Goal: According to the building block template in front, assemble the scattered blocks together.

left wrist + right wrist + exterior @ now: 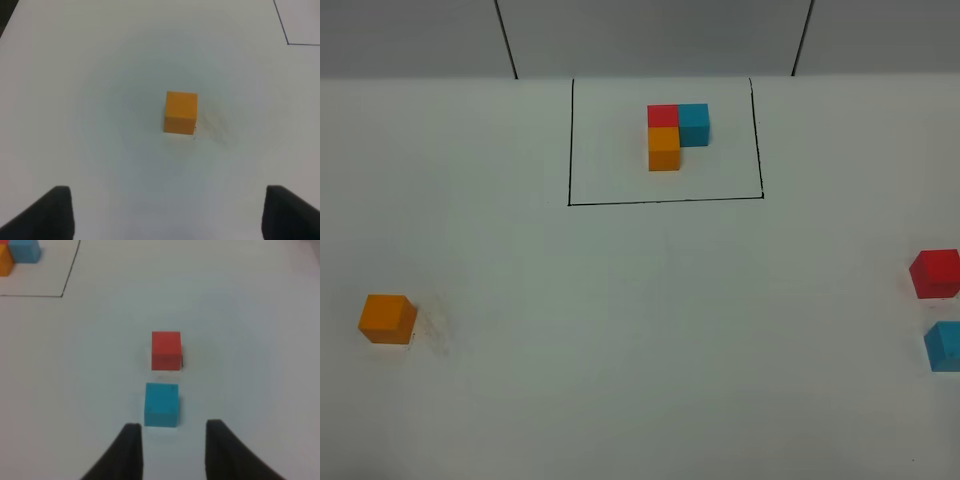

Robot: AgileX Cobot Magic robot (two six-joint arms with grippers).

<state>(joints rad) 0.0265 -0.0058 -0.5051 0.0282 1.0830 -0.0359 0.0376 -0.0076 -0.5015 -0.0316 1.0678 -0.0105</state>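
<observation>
Finding: orange block (180,112) lies well left of the template (672,135), red block (166,350) and blue block (161,404) well right. My left gripper (168,192) is wide, empty; my right gripper (173,426) parted, empty. Advise squaring jaws to flat faces before closing

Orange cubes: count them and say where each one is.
2. One loose orange cube lies alone at the table's left side. The other orange cube sits inside the black frame, touching the template's red cube on its near side. No others show in any view.
</observation>
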